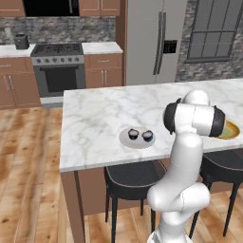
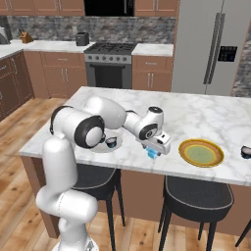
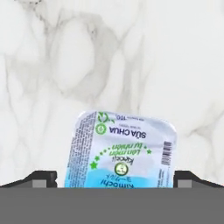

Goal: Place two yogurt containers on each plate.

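The light blue yogurt cup (image 3: 120, 151) sits on the counter (image 3: 131, 52) between the wide-open end effector (image 3: 116, 177) fingers.

A home kitchen, rendered; beyond the claw (image 2: 153, 153) a steel range (image 2: 110, 63) between wood cabinets (image 2: 58, 73), a tall steel fridge (image 2: 215, 46) further right; under the claw a marble island (image 2: 196, 115) with dark stools (image 2: 198, 196); plank floor (image 1: 28, 156), stone backsplash (image 2: 54, 27), window (image 1: 213, 31).
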Motion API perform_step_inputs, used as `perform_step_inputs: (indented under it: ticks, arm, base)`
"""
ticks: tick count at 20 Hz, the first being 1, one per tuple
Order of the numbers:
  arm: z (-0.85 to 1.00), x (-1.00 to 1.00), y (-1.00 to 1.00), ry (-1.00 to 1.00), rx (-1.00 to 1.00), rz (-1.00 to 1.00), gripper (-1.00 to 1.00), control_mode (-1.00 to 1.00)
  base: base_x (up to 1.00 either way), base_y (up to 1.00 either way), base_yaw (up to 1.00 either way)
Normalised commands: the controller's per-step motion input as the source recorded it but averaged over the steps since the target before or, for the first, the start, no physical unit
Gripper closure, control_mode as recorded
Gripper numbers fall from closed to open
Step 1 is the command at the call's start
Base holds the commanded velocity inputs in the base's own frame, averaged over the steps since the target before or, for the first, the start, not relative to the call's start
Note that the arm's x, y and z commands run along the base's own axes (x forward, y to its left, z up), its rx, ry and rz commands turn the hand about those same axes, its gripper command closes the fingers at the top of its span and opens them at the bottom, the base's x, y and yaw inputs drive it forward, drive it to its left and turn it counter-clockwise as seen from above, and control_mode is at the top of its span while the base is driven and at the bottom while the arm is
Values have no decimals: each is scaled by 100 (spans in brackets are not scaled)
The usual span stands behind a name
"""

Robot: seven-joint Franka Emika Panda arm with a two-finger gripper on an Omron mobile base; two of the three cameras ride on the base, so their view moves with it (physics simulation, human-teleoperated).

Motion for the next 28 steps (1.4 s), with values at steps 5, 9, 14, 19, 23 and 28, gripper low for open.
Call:
perform_step_inputs:
  ticks: [5, 9, 14, 19, 23, 28]
  arm:
    - [-21, 27, -5, 0, 0, 0, -100, -100]
    - [-18, 16, -9, 0, 0, 0, -100, -100]
    - [-19, -17, -3, 0, 0, 0, -100, -100]
    - [-10, -5, -1, 0, 0, 0, 100, -100]
    - [15, 8, -23, -4, -1, 0, 100, -100]
    - [44, 15, -53, -1, -1, 0, 100, -100]
  base:
    - [0, 0, 0]
    - [0, 0, 0]
    - [0, 0, 0]
    - [0, 0, 0]
    - [0, 0, 0]
    - [0, 0, 0]
